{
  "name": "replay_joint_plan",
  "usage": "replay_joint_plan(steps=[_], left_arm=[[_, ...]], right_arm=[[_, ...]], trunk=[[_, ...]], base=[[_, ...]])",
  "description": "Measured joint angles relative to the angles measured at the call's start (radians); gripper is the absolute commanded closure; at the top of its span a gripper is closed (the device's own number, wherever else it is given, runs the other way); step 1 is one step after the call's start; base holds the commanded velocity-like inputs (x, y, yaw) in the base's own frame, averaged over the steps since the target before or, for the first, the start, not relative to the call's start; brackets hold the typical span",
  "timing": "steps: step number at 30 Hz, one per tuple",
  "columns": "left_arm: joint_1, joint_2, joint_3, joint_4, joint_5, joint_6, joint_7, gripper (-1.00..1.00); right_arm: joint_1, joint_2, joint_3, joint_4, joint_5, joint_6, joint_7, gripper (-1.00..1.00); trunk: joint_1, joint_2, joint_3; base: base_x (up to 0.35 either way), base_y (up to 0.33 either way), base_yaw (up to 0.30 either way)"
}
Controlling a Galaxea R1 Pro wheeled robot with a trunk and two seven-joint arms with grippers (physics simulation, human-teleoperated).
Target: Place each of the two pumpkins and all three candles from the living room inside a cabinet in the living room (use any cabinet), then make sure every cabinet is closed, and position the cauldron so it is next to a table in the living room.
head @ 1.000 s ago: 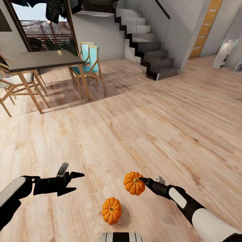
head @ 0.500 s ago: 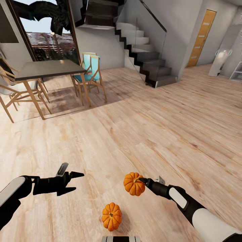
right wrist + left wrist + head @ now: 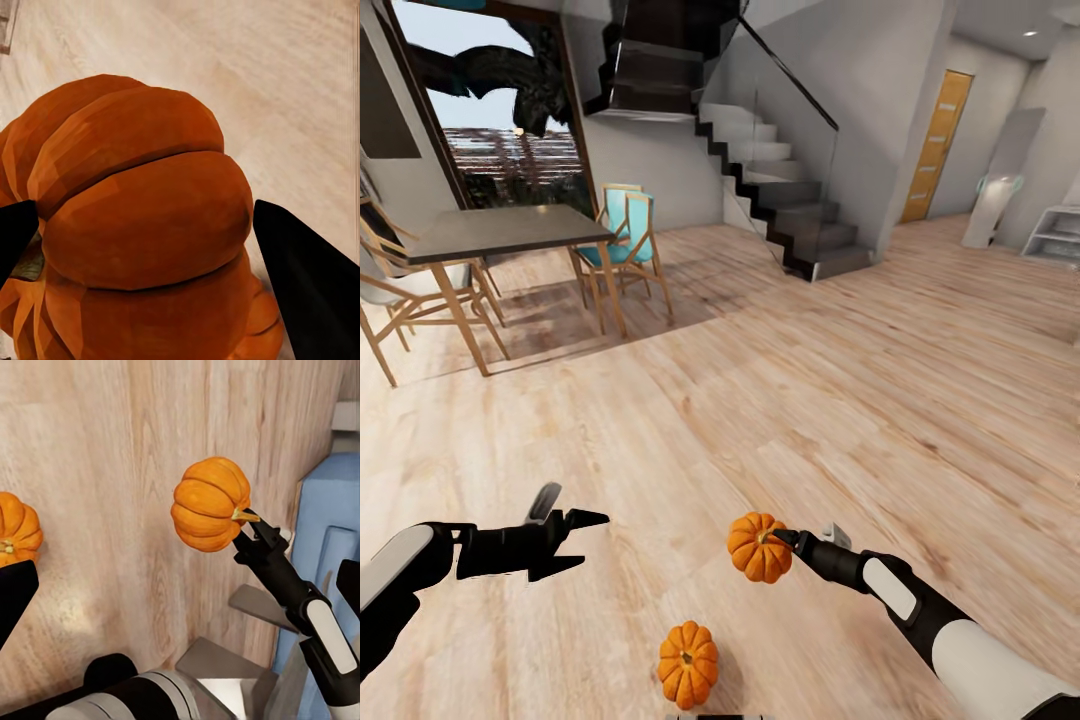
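Note:
My right gripper is shut on an orange pumpkin and holds it by the stem side above the wood floor. In the left wrist view the same pumpkin hangs at the tip of the right gripper. In the right wrist view the pumpkin sits between the two black fingers. A second pumpkin rests on the floor close in front of my base, also seen as the pumpkin at the left wrist view's edge. My left gripper hovers open and holds nothing.
A dark-topped table with wooden legs stands at the far left, with wooden chairs and a teal chair around it. A black staircase rises at the back. An orange door and pale shelving lie far right. Wide wood floor lies ahead.
The camera has tilted up, showing more of the stairs and far room. The floor pumpkin sits lower in the picture. Both arms hold the same pose, and the right keeps its pumpkin.

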Motion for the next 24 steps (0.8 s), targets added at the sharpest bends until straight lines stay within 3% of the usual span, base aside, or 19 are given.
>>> replay_joint_plan(steps=[10,19,24], left_arm=[[-0.001,0.002,0.001,0.001,0.000,0.000,0.000,-1.00],[-0.001,0.002,0.002,0.007,-0.004,0.000,0.001,-1.00],[0.000,0.003,0.002,0.010,-0.009,0.000,0.001,-1.00]], right_arm=[[0.000,0.000,0.000,0.000,0.002,-0.001,0.004,1.00],[0.000,0.000,0.000,0.001,0.005,-0.001,0.004,1.00],[0.000,0.000,0.001,0.001,0.002,0.000,0.006,1.00]], trunk=[[-0.005,0.003,0.043],[-0.004,0.003,0.047],[-0.005,0.003,0.048]], base=[[0.000,0.000,-0.268],[0.000,0.000,-0.274],[0.000,0.000,-0.053]])
